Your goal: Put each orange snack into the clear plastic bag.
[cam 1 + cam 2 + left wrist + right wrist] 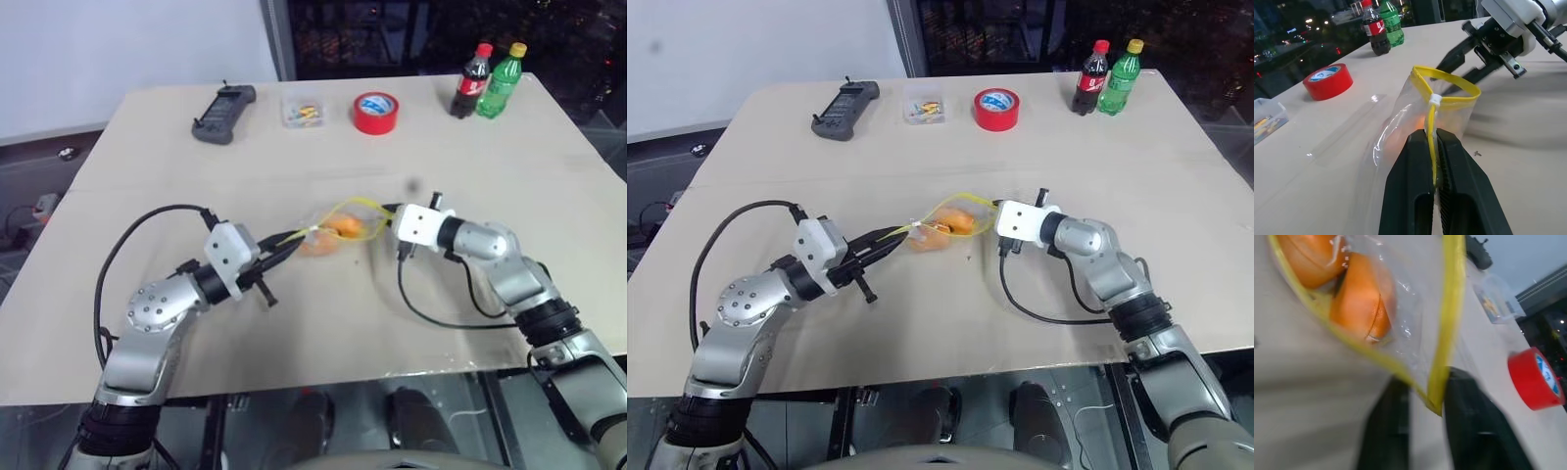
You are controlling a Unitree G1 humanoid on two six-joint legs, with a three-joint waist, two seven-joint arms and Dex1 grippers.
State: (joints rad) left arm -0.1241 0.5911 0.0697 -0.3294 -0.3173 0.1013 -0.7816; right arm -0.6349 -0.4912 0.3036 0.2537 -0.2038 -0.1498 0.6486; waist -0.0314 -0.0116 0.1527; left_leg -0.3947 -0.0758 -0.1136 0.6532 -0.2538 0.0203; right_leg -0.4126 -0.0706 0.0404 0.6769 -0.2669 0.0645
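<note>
The clear plastic bag point(333, 223) hangs just above the table's middle, stretched between my two grippers with its mouth open. My left gripper point(1432, 139) is shut on the yellow seal strip point(1445, 85) at the zip slider. My right gripper point(1429, 391) is closing on the far side of the same strip, its fingers point(1476, 431) on either side of it. Two orange snacks point(1359, 303) point(1303, 259) lie inside the bag, showing through the film. In the head view they glow as two orange patches point(955, 223).
At the back of the table stand a red tape roll point(376, 112), a small clear box point(302, 112) of coloured bits, a black handheld device point(224, 113) and two bottles point(472, 80) point(502, 80). A black cable point(431, 313) loops under my right wrist.
</note>
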